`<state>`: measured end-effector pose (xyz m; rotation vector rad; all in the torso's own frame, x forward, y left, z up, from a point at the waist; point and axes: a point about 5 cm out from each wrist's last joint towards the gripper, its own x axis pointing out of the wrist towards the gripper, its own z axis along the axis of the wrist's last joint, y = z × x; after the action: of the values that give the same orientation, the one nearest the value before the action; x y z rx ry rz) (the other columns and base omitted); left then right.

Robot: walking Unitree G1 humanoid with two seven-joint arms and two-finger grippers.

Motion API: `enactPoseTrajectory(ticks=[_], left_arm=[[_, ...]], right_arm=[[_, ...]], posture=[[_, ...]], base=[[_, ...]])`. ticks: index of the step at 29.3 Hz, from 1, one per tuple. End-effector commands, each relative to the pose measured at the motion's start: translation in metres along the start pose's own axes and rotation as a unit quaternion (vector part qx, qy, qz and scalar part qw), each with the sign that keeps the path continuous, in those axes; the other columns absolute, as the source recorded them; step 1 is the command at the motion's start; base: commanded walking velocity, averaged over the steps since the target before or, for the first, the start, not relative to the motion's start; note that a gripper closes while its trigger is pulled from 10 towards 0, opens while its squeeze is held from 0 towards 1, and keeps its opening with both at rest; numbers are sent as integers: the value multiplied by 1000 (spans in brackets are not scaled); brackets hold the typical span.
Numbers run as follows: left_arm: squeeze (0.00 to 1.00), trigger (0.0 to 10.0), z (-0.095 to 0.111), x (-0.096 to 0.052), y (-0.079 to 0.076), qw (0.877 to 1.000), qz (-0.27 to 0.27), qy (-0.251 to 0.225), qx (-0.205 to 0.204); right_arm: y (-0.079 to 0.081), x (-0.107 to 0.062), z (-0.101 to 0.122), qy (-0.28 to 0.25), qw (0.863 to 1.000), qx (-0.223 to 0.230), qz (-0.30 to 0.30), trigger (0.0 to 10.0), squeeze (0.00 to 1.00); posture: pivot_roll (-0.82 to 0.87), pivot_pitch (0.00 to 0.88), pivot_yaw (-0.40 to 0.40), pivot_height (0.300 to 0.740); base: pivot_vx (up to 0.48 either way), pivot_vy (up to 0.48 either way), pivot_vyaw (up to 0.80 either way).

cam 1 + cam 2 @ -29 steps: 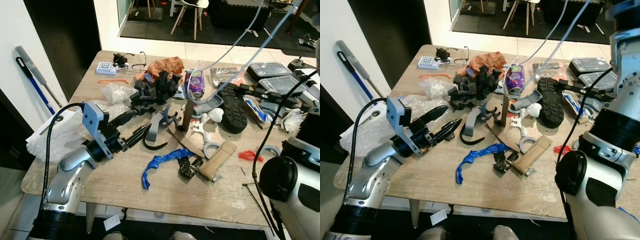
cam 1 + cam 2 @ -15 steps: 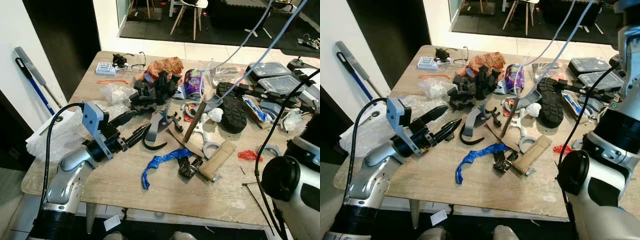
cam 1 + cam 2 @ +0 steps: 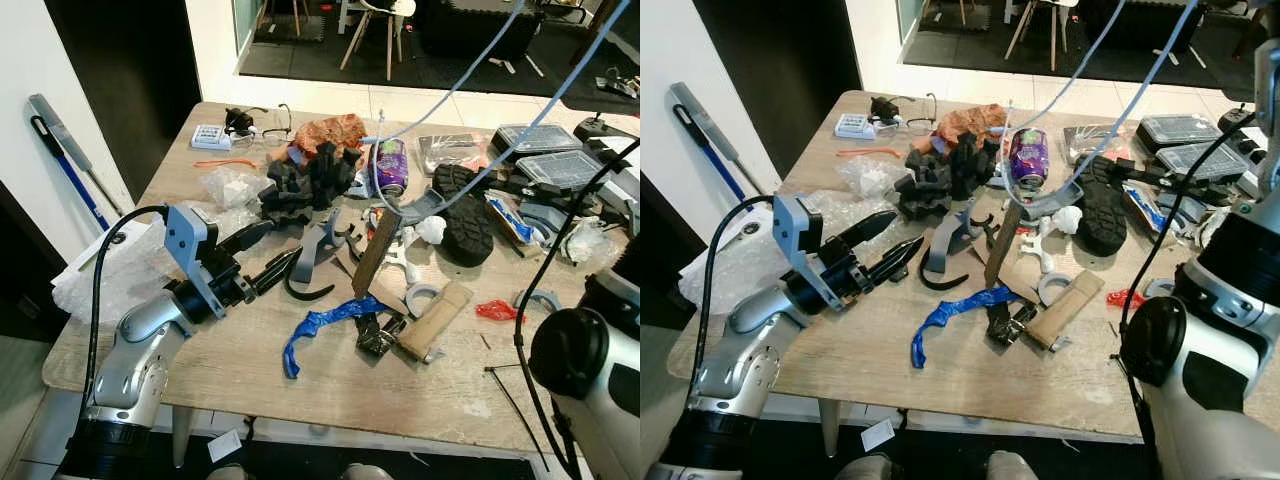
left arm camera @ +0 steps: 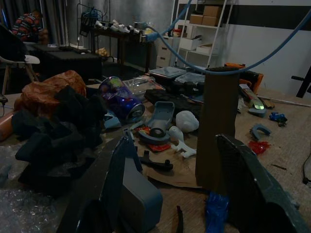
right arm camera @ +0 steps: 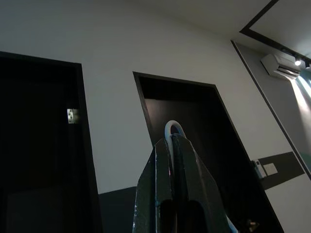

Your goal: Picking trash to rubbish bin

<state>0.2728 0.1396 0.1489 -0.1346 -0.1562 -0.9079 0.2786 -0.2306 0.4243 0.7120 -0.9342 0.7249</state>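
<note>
A pale blue cable [image 3: 470, 80] runs from high on the right down to a loop over the cluttered table [image 3: 250, 380] and back up. In the right wrist view my right gripper [image 5: 170, 141] is shut on a white bend of this cable [image 5: 174, 127], raised toward a wall with dark doorways. A brown cardboard strip [image 3: 375, 255] hangs tilted from the loop, also visible as the cardboard strip [image 4: 218, 131]. My left gripper [image 3: 281, 247] is open low over the table's left side, aimed at a grey plastic part [image 3: 315, 245]. Nothing lies between its fingers [image 4: 109, 179].
Around the strip lie a blue plastic scrap [image 3: 320, 325], a purple can [image 3: 392, 165], black foam lumps [image 3: 310, 180], orange crumpled paper [image 3: 330, 130], a black shoe [image 3: 465, 215] and a cardboard block [image 3: 435, 320]. Bubble wrap [image 3: 110, 270] covers the left edge. Clear boxes [image 3: 545, 140] sit far right.
The cable has been pulled higher and its loop has shifted. The brown strip has swung from leaning right to showing its broad face, slightly nearer me. My left arm has stayed still.
</note>
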Motion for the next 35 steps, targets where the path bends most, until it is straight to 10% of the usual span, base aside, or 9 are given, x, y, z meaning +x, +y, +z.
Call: enactPoseTrajectory(ticks=[1,13,35], left_arm=[[0,10000,3,3,-2,1000,-6,-7,0],[0,10000,21,9,-12,998,-48,-29,-41],[0,10000,22,52,-20,1000,-13,6,6]], right_arm=[[11,0,3,11,999,-5,32,0,0],[13,1,-7,13,999,12,29,0,0],[20,66,-47,25,995,32,94,0,0]], posture=[[-7,0,-16,740],[-5,0,-15,740],[10,0,-59,740]], base=[[0,0,0],[0,0,0],[0,0,0]])
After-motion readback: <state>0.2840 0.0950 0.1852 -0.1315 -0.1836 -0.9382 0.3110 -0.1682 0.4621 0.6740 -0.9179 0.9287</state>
